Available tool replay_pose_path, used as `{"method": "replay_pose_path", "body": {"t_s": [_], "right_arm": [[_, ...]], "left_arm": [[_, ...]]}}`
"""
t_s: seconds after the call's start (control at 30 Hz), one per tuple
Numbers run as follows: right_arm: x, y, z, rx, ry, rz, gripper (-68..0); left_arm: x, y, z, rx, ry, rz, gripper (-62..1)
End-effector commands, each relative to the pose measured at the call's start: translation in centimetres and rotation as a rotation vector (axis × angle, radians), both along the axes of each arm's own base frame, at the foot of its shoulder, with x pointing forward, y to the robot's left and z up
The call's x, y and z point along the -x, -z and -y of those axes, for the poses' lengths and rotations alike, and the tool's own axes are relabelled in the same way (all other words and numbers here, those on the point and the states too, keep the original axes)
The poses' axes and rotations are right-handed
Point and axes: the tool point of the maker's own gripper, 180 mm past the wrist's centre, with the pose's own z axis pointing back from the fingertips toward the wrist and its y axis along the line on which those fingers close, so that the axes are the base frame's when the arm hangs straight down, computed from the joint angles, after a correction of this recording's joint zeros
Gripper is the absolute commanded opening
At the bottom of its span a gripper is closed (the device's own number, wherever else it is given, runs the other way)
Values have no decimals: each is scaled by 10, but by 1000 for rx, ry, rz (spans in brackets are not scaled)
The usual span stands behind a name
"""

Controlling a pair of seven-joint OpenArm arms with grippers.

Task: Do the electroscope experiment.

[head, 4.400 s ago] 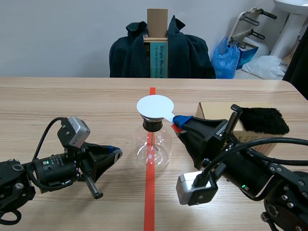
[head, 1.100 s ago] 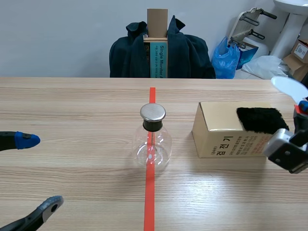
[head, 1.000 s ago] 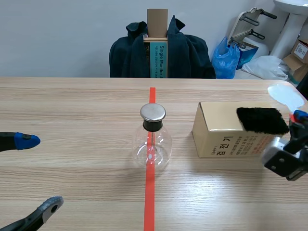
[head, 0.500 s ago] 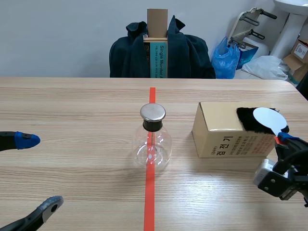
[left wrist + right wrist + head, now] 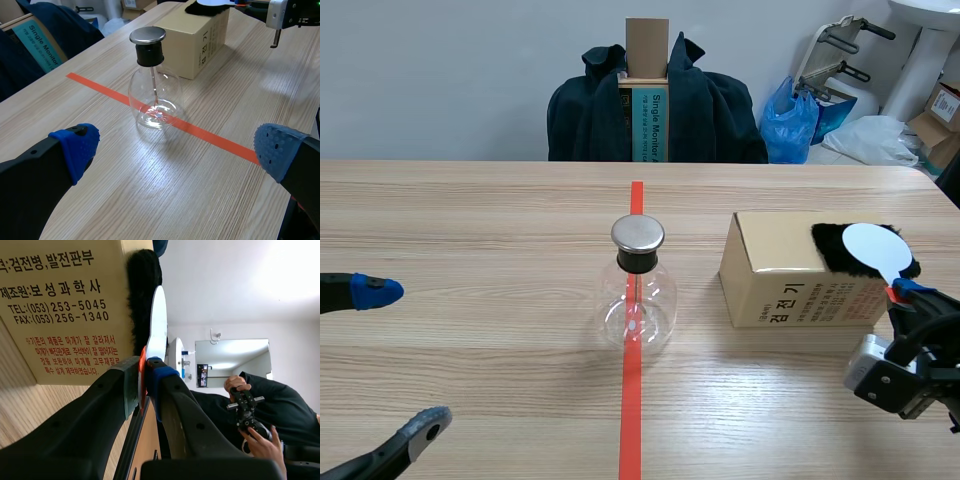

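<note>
Charging step: your right gripper [image 5: 142,371] clamps the paddle [image 5: 873,246] at the fur [image 5: 832,244]. Next, rub it, then bring it to the flask cap [image 5: 638,233]. Left gripper [image 5: 177,147]: released.

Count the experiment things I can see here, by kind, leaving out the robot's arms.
Glass flask: 1
Cardboard box: 1
Black fur pad: 1
White disc, held in the right pincer: 1
Total: 4

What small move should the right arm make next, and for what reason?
Probably slide the white disc back and forth over the black fur. The right tool is shut on the disc's handle, and the disc appears to lie against the fur on the box; the flask stands apart.
</note>
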Motion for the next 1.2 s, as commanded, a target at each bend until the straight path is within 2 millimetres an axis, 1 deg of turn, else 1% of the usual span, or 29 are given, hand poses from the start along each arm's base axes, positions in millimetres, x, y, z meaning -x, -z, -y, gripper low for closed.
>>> {"method": "replay_pose_path", "body": {"t_s": [0.0,0.1,0.17,0.23,0.3,0.33,0.37,0.47,0.5,0.53,0.6,0.63,0.67,0.77,0.8,0.83,0.9,0.93,0.97,1.07,1.1,1.13,1.17], "right_arm": [[-5,-9,-1,12,-33,26,-669],[0,-8,-19,26,-141,27,-669],[2,-5,-25,48,-171,19,-668],[-1,-2,-14,70,-100,6,-669],[-5,-2,7,84,18,6,-669],[-7,-3,12,82,46,8,-669],[-7,-4,12,76,42,9,-668],[1,3,-16,46,-116,-29,-668],[2,6,-19,41,-130,-45,-669],[1,8,-15,44,-104,-52,-669],[-5,8,4,55,4,-55,-668],[-5,8,9,55,33,-60,-668],[-5,9,9,47,30,-66,-668],[2,13,-21,17,-135,-89,-669],[3,13,-25,15,-153,-89,-668],[2,12,-20,21,-126,-81,-668],[-4,10,4,44,3,-69,-668],[-5,10,12,50,45,-71,-668],[-5,10,12,53,40,-74,-668],[2,9,-19,29,-133,-69,-668],[3,8,-22,26,-150,-63,-669],[0,8,-16,29,-104,-59,-669],[-3,9,-3,37,-26,-62,-669]], "left_arm": [[-4,-8,1,30,-10,24,14],[-4,-9,1,33,-9,26,14],[-4,-9,1,36,-9,28,14],[-4,-9,1,35,-9,28,14],[-4,-9,1,35,-9,28,14],[-4,-9,1,35,-9,28,14],[-4,-9,1,34,-9,27,14],[-4,-9,1,35,-9,28,14],[-4,-9,1,36,-9,28,14],[-4,-9,1,36,-9,28,14],[-4,-9,1,36,-9,28,14],[-4,-9,1,35,-9,27,14],[-4,-9,1,35,-9,27,14],[-4,-9,1,35,-9,28,14],[-4,-9,1,35,-9,27,14],[-4,-9,1,35,-9,27,14],[-4,-9,1,35,-9,27,14],[-4,-9,1,35,-9,27,14],[-4,-9,1,35,-9,27,14],[-4,-9,1,35,-9,27,14],[-4,-9,1,35,-9,27,14],[-4,-9,1,35,-9,27,14],[-4,-9,1,35,-9,27,14]]}}
